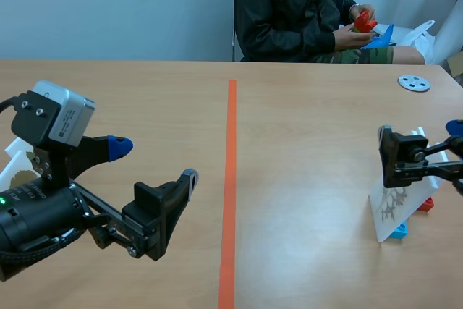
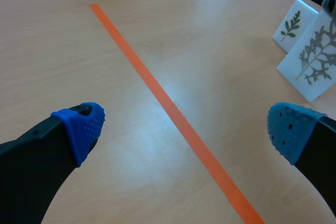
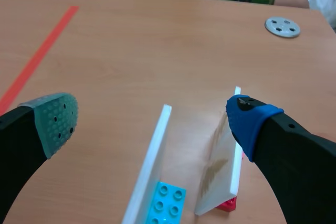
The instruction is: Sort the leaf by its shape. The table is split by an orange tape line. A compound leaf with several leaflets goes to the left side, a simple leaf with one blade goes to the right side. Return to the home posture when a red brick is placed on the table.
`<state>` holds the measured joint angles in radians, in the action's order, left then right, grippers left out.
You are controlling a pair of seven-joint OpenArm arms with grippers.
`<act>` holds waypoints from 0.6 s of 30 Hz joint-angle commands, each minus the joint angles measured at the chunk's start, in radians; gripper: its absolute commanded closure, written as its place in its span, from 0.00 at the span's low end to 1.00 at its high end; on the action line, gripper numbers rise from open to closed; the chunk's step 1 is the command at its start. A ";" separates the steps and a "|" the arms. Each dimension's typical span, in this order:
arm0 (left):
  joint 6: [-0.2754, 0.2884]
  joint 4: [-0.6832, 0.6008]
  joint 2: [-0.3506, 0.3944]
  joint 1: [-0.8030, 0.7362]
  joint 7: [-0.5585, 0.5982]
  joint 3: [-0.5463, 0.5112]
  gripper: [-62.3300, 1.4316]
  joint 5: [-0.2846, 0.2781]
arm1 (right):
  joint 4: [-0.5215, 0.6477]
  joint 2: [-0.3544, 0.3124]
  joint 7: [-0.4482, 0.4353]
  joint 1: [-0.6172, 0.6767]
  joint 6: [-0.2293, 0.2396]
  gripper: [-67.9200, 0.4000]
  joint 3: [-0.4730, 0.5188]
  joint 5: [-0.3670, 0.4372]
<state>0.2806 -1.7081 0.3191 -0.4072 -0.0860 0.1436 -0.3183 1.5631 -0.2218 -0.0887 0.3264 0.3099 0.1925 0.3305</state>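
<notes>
— Fingers (image 2: 81,124) of left gripper (image 2: 186,127)?
— Spread apart, holding nothing. Between them, lower down, orange tape line (image 2: 157,90).
— And right gripper (image 3: 149,119)?
— Spread apart too, nothing held.
— And leaf cards (image 3: 155,156)?
— Just under right fingers, standing on blue brick (image 3: 165,203) and red brick (image 3: 227,203).
</notes>
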 commanded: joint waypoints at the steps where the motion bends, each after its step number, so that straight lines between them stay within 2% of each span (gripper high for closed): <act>1: -0.002 -0.013 0.003 -0.005 0.014 -0.002 0.00 -0.006 | 0.053 -0.005 0.009 0.024 0.025 0.11 0.019 0.027; 5: -0.002 -0.013 0.003 -0.005 0.014 -0.002 0.00 -0.006 | 0.159 -0.005 0.089 0.069 0.072 0.07 0.037 0.061; 11: -0.002 -0.013 0.003 -0.005 0.009 -0.002 0.00 -0.006 | 0.303 -0.006 0.194 0.148 0.121 0.00 0.039 0.082; 15: -0.002 -0.013 0.003 -0.005 0.006 -0.002 0.00 -0.006 | 0.348 -0.008 0.257 0.179 0.150 0.00 0.032 0.114; 18: -0.002 -0.013 0.003 -0.005 0.006 -0.002 0.00 -0.007 | 0.348 -0.002 0.288 0.180 0.152 0.00 0.000 0.137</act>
<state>0.2806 -1.7081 0.3191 -0.4072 -0.0944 0.1436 -0.3180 1.9156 -0.2218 0.2165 0.5159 0.4606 0.2085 0.4572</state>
